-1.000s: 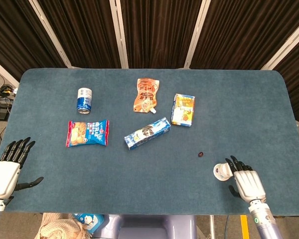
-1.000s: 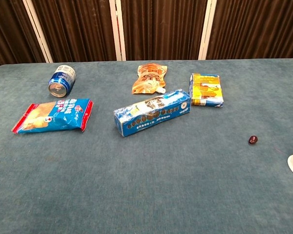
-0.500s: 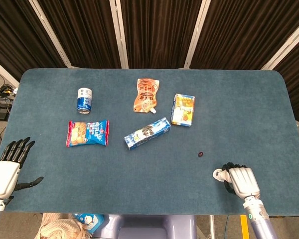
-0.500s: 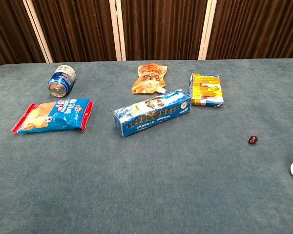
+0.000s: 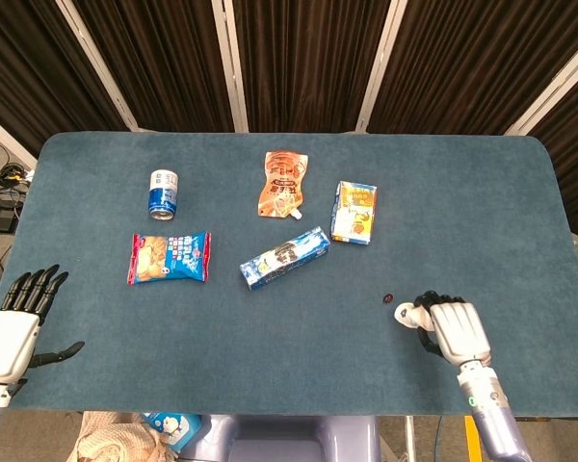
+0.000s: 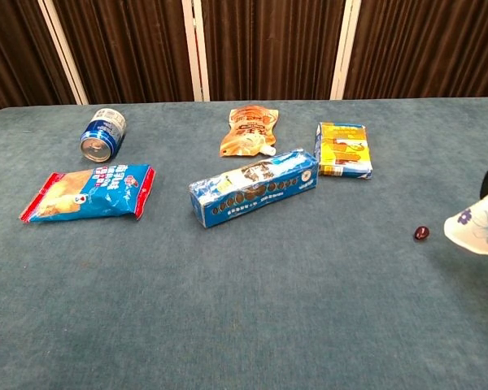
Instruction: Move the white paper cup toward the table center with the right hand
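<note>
Lowest in the head view, at the bottom left corner, the left hand [image 5: 14, 322] hovers over the table edge with its dark fingers spread and nothing in them. At the lower right, the right hand [image 5: 450, 327] has its fingers curled around the white paper cup with a faint printed pattern [image 5: 405, 313], holding it tipped on its side, mouth pointing left. Half a second ago the cup sat further right and lower in the frame; now it has come up and leftward — in the chest view the cup [image 6: 477, 227] has risen well into the right edge of the frame, apparently clear of the blue cloth-covered table [image 5: 482, 212]. So the carry toward the centre is under way, though most of the distance is still to go.

Just beside the cup's mouth lies a small dark round object [image 5: 387, 299], which the hand may brush on its way.

Further up, around mid-frame, rest a blue rectangular biscuit box [image 5: 284, 257] and a blue-and-red snack packet [image 5: 170, 256]; beyond them a yellow carton [image 5: 354, 212], an orange spouted pouch [image 5: 284, 183] and a blue-and-white drinks can [image 5: 164, 192].
</note>
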Robot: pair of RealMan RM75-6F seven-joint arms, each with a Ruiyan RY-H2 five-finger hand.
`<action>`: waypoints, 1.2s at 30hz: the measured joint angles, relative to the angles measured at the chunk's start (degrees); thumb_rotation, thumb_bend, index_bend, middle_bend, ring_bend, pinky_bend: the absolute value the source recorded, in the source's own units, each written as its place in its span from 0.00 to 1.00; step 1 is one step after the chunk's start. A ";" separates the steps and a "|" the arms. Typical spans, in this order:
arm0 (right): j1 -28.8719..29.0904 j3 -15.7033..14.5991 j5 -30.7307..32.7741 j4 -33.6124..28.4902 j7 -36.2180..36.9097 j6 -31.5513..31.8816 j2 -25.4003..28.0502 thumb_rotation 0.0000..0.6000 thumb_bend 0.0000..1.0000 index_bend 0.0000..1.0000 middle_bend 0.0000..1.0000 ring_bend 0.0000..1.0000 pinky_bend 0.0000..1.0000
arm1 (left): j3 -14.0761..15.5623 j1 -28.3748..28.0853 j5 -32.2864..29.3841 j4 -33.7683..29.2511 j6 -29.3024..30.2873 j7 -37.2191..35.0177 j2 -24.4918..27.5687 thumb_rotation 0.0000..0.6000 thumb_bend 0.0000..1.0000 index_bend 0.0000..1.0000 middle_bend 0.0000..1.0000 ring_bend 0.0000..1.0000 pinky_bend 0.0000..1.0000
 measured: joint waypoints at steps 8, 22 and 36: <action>2.82 1.55 3.99 0.68 -3.62 -0.10 -3.21 1.00 0.49 0.46 0.32 0.39 0.39 | -0.01 0.02 0.00 -0.08 0.11 -0.45 0.18 1.00 0.00 0.00 0.00 0.00 0.00; 6.75 3.47 10.40 9.25 -4.36 -0.84 -10.10 1.00 0.49 0.46 0.32 0.39 0.39 | 0.03 -0.10 -0.16 -0.16 -0.21 -1.02 0.39 1.00 0.00 0.00 0.00 0.00 0.00; 8.31 2.65 10.22 9.95 -4.70 0.67 -13.14 1.00 0.49 0.05 0.25 0.30 0.36 | 0.06 -0.08 -0.09 -0.16 -0.13 -1.02 0.40 1.00 0.00 0.00 0.00 0.00 0.00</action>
